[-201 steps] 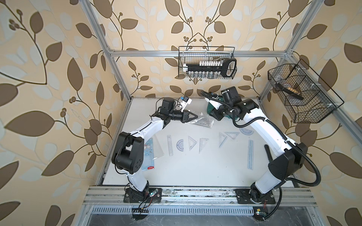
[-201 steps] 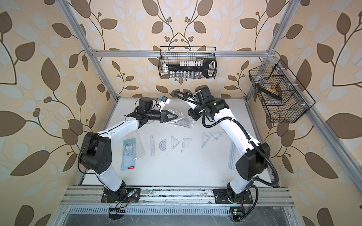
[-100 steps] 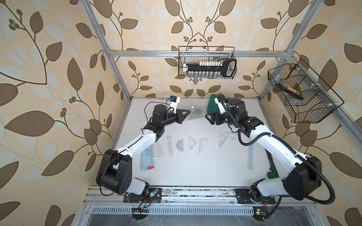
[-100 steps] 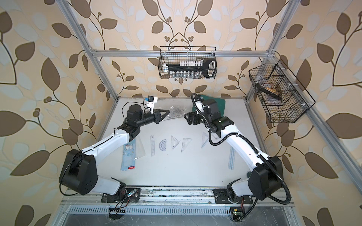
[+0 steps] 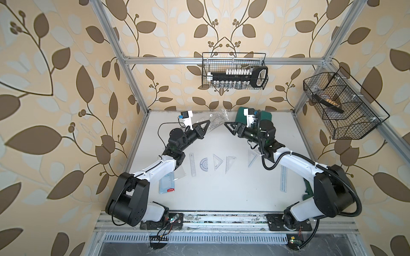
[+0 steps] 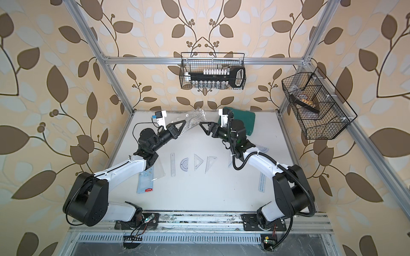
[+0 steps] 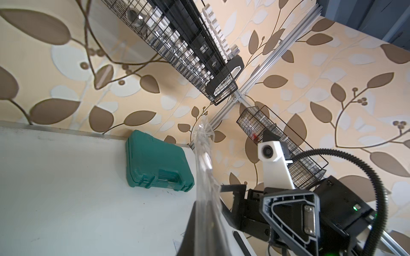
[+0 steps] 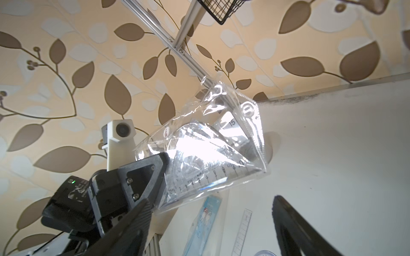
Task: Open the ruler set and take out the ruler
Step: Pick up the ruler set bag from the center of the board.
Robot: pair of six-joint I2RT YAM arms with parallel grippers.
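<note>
Up above the back of the table (image 5: 221, 199), the clear ruler set pouch (image 8: 206, 155) is held in the air. Inside it is a stack of transparent rulers (image 8: 213, 175) with printed scales. The plastic is creased, its free end is crumpled, and it glares in the right wrist view. The left gripper (image 5: 208, 122) is clamped tight on one corner of the pouch. The right gripper (image 5: 229, 128) stands wide and empty, just beside the pouch without touching it. A green case (image 7: 155, 164) lies behind.
</note>
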